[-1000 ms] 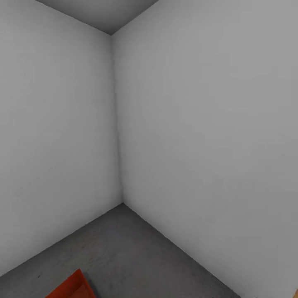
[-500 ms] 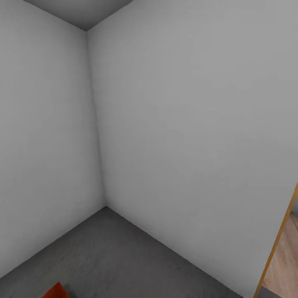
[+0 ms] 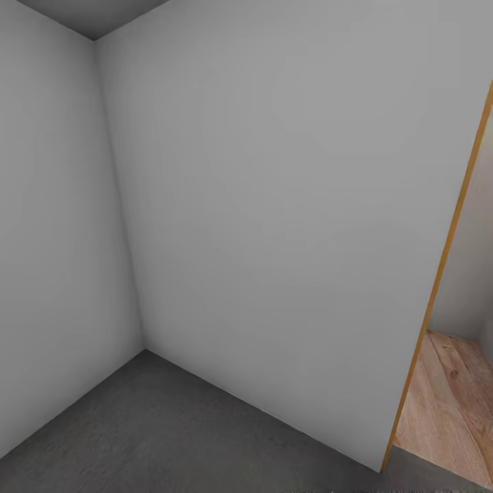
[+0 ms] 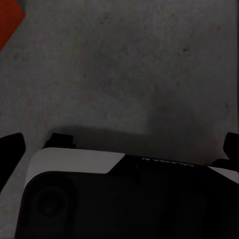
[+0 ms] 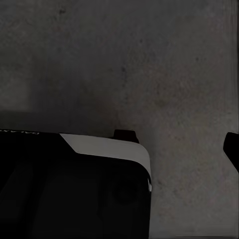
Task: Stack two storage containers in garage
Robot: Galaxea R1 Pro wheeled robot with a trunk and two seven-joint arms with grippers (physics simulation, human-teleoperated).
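A corner of one orange-red storage container (image 4: 7, 22) shows in the left wrist view, resting on the dark grey concrete floor (image 4: 124, 64) of the garage. My left gripper (image 4: 119, 147) hangs open above the floor, its two dark fingertips (image 4: 10, 149) far apart and nothing between them. My right gripper (image 5: 119, 149) also points down at the concrete floor (image 5: 149, 59); one fingertip (image 5: 232, 149) shows at the picture's edge, and nothing is held.
The head view faces a corner of two pale grey walls (image 3: 274, 205) over the concrete floor (image 3: 171, 431). At the right a wooden door frame (image 3: 438, 281) opens onto a light wood-plank floor (image 3: 452, 404). My own dark base (image 4: 119, 199) sits below both wrists.
The head view has swung to the right. The container's corner has slid out of its lower left edge, and the door frame with the plank floor has come in at the right.
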